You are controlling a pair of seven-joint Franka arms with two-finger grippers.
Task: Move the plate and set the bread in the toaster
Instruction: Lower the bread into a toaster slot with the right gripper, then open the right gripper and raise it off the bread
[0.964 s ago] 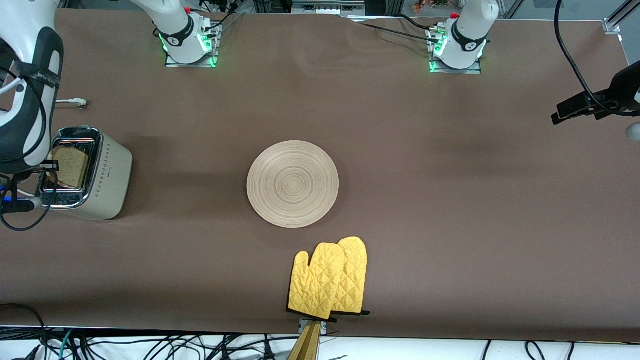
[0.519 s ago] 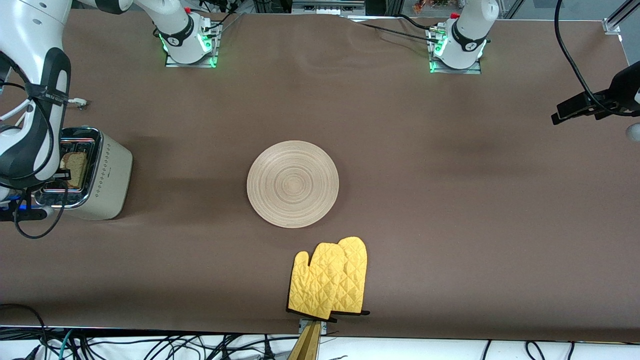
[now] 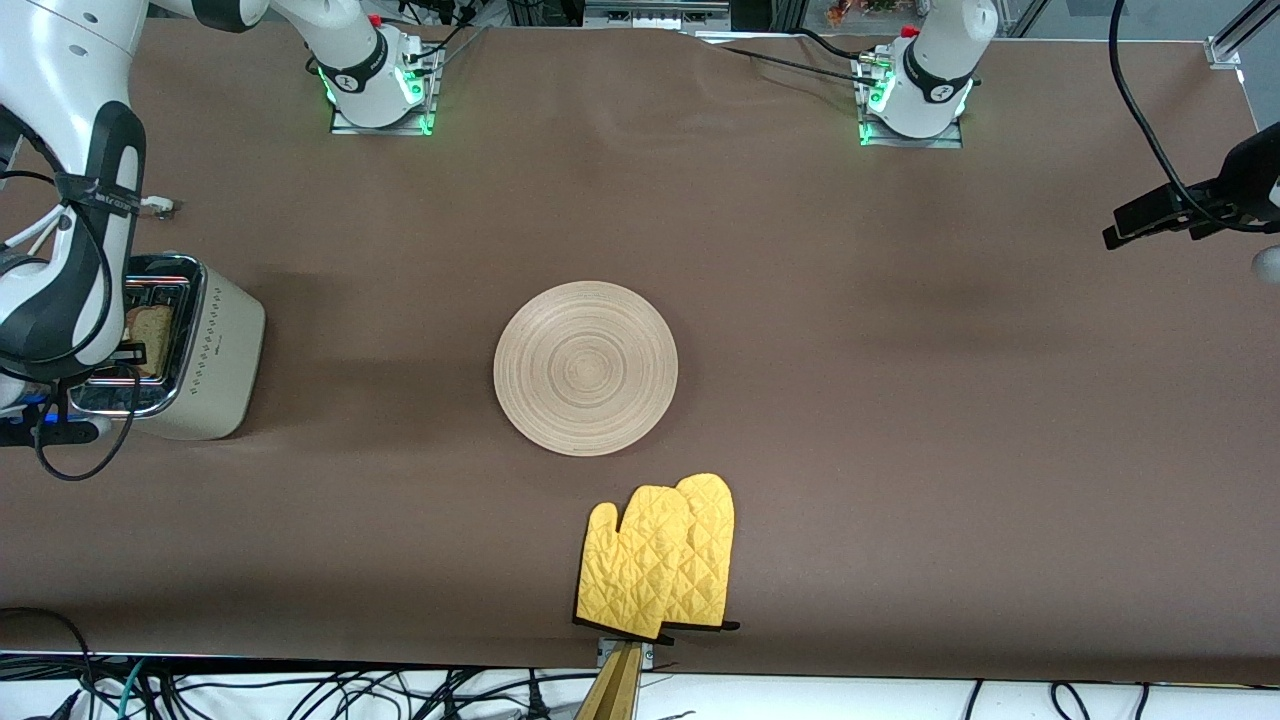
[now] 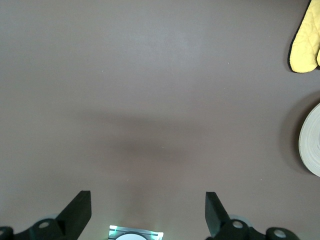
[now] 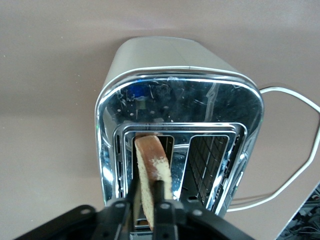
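Note:
The cream toaster (image 3: 215, 360) stands at the right arm's end of the table. My right gripper (image 3: 125, 350) hangs over its chrome top (image 5: 180, 100). The bread (image 5: 150, 155) stands on edge in one slot, and the gripper (image 5: 146, 192) is shut on its upper edge, one finger on each face. From the front a good part of the bread's face shows beside the arm. The wooden plate (image 3: 585, 368) lies bare at mid-table. My left gripper (image 3: 1140, 222) waits open over the left arm's end, its fingers (image 4: 80, 210) spread wide with nothing between them.
A pair of yellow oven mitts (image 3: 660, 560) lies nearer the front camera than the plate, close to the table's edge. The toaster's white cord (image 5: 295, 165) loops on the cloth beside it. The plate's rim (image 4: 312, 145) and a mitt (image 4: 305, 42) show in the left wrist view.
The right gripper has come down with the bread, which went from tilted above the toaster to standing in the slot. The left arm has not moved.

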